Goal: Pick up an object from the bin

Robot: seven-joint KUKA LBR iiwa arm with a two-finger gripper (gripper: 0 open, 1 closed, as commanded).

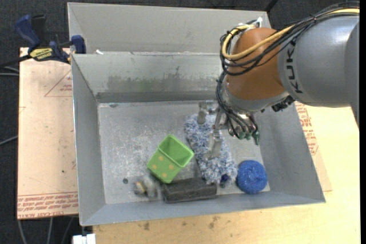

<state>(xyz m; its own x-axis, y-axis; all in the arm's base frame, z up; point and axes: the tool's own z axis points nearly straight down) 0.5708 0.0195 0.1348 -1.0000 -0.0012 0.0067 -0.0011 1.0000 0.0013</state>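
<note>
The grey metal bin [86,140] is entered from the right by the arm [329,66], whose wrist is wrapped in an orange cover [257,71] crossed by yellow and black cables [243,46]. The jaws are pointed down into the right half of the bin floor and are seen spread apart, one finger [217,135] lying over a crumpled blue-and-white speckled cloth [207,162], the other set a little behind it, near the cloth's rear edge. Nothing is seen pinched between them. Whether the fingertips are touching the cloth or are held just above it cannot be told.

The cloth is spread from the middle of the floor towards the front wall. Just to its left a lime-green square cup [170,158] is tipped on its side, its opening turned up and to the right, with small dots on its outer face. A dark grey rectangular block [189,190] is laid flat along the front wall, touching the front of the cloth and the green cup. A round blue ball [251,176] with a rough surface is found near the front right corner, just beside the cloth. A small tan and grey piece [144,187] is lying to the left of the block; what it is cannot be made out.
</note>
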